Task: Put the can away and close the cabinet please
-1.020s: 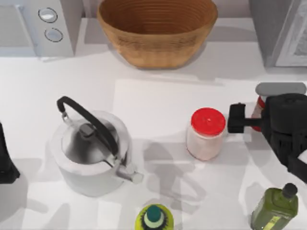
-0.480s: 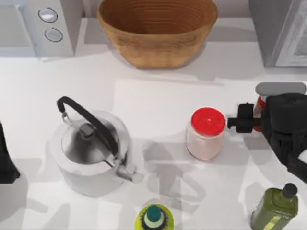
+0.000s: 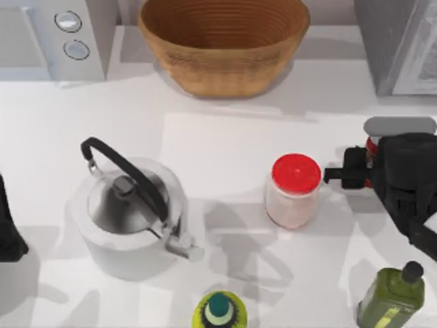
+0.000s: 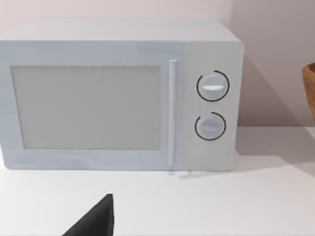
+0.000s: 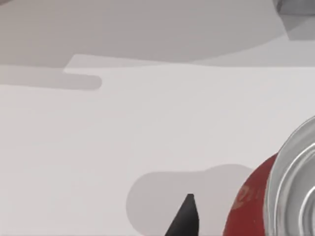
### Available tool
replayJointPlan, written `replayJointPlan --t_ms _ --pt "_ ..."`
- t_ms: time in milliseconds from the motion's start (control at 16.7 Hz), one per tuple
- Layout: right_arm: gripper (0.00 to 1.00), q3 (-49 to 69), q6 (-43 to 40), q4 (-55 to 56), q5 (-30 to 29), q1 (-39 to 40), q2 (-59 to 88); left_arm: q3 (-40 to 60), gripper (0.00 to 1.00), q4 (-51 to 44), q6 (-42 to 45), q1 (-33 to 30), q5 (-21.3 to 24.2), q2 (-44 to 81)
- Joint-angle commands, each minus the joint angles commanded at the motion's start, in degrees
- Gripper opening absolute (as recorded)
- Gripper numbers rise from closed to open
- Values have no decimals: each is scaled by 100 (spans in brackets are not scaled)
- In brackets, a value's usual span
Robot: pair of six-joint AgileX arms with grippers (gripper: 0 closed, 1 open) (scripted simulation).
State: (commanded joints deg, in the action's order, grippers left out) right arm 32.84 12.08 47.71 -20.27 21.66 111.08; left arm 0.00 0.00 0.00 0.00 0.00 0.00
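From above, the right gripper (image 3: pixel 362 167) hangs at the table's right edge, just to the right of the white jar (image 3: pixel 293 191) with the red lid. Its black fingers (image 3: pixel 354 168) sit close in against a sliver of red, the can (image 3: pixel 370 147), which is mostly hidden under the arm; I cannot tell whether they actually pinch it. A green bottle (image 3: pixel 392 297) stands nearer the front on the right, a kettle (image 3: pixel 130 215) on the left, a yellow bottle (image 3: pixel 218 311) at the front edge, and a wicker basket (image 3: pixel 224 41) at the back. The left arm (image 3: pixel 8 225) is parked at the far left edge.

The left wrist camera faces a white microwave (image 4: pixel 118 96) with two dials, with one dark fingertip (image 4: pixel 96 219) in front; I cannot tell how those fingers are set.

The right wrist camera shows the can (image 5: pixel 275 196) upright on the white table (image 5: pixel 123 128), silver top and red side close by, with one dark fingertip (image 5: pixel 184 219) just beside it.
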Motion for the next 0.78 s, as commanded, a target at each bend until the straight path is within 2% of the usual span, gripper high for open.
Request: replayJointPlan --t_ms 480,780 --pt "0 1 1 -8 -2 -6 -17 0 100 0 0 0 0 0" --pt "0 264 -106 -546 196 -25 -813 0 100 0 0 0 0 0"
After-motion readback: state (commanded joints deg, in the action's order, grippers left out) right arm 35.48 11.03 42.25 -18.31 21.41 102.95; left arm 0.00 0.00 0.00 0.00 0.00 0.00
